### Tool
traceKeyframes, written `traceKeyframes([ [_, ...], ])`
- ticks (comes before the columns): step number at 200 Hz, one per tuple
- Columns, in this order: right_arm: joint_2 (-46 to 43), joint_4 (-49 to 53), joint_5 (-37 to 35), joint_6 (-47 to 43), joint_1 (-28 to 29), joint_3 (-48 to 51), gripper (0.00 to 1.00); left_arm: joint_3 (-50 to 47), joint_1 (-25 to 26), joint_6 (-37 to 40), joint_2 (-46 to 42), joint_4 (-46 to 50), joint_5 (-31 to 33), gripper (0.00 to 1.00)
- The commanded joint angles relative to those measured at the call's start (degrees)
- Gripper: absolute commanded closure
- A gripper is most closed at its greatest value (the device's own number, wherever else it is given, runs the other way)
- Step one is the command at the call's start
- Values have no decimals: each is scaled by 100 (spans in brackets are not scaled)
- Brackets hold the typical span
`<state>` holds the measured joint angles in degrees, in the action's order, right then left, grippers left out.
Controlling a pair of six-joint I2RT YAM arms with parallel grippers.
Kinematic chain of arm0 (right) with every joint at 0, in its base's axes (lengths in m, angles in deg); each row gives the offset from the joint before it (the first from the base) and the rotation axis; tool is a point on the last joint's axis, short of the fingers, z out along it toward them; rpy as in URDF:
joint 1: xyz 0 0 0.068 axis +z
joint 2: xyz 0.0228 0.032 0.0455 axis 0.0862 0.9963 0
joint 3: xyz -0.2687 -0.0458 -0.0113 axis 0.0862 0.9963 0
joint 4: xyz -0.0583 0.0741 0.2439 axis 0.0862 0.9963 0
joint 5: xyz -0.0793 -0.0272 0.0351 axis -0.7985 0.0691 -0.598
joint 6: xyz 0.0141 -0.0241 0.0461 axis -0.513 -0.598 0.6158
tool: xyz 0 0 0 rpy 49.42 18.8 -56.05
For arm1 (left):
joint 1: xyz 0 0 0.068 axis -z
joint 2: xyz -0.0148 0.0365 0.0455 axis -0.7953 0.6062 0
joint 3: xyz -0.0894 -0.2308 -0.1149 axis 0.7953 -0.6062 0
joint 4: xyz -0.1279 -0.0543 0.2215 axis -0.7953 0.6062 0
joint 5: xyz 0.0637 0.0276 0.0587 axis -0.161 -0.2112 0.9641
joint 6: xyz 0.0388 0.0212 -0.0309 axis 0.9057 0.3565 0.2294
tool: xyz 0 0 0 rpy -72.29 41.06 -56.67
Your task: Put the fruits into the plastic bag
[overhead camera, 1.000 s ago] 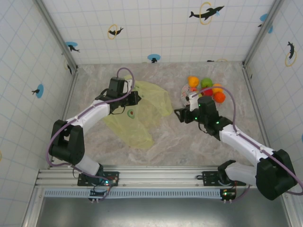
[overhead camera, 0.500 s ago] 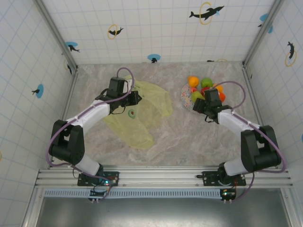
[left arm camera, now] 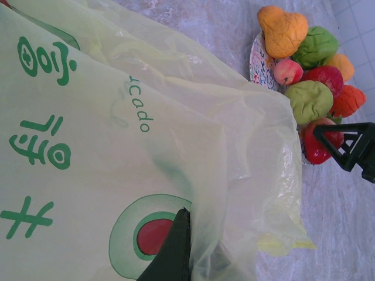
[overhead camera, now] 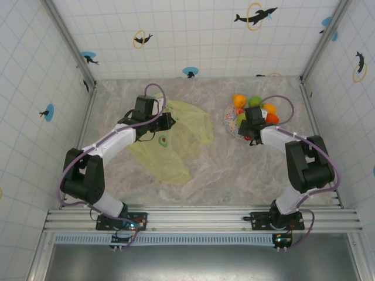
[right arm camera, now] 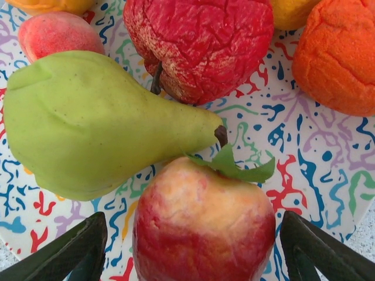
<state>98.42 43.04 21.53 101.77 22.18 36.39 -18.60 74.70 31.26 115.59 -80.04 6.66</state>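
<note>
The yellow-green plastic bag (overhead camera: pixel 176 140) is held up over the marble table, and my left gripper (overhead camera: pixel 166 122) is shut on its upper edge. In the left wrist view the bag (left arm camera: pixel 117 117) with its avocado print lies crinkled around my dark fingers (left arm camera: pixel 176 246). The fruits (overhead camera: pixel 255 105) are piled on a patterned plate (overhead camera: pixel 227 117) to the right. My right gripper (overhead camera: pixel 246 126) hangs over the plate's near side, open. A red-yellow apple (right arm camera: pixel 202 234) sits between its fingers (right arm camera: pixel 70 252), with gaps on both sides. Behind the apple lie a green pear (right arm camera: pixel 99 123), a wrinkled red apple (right arm camera: pixel 199 41) and an orange fruit (right arm camera: pixel 340 52).
The plate (right arm camera: pixel 304 152) has a squiggly multicolour print and stands near the back right wall. In the left wrist view the fruit pile (left arm camera: pixel 310 70) and one finger of the right gripper show beyond the bag's edge. Tiled walls enclose the table on three sides.
My right arm has shifted sideways and lowered at the plate, bringing its gripper down around the red-yellow apple. The left arm and the bag have not moved.
</note>
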Motion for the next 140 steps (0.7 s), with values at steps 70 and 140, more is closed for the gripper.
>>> traceKeyframes([
  [70,386,-27,-481,-56,35,-213,25,110,-31,134,-16,34,-81,100],
  [140,110,-70,-412,-305,14,-80,43,133,-31,145,-29,63,-87,100],
])
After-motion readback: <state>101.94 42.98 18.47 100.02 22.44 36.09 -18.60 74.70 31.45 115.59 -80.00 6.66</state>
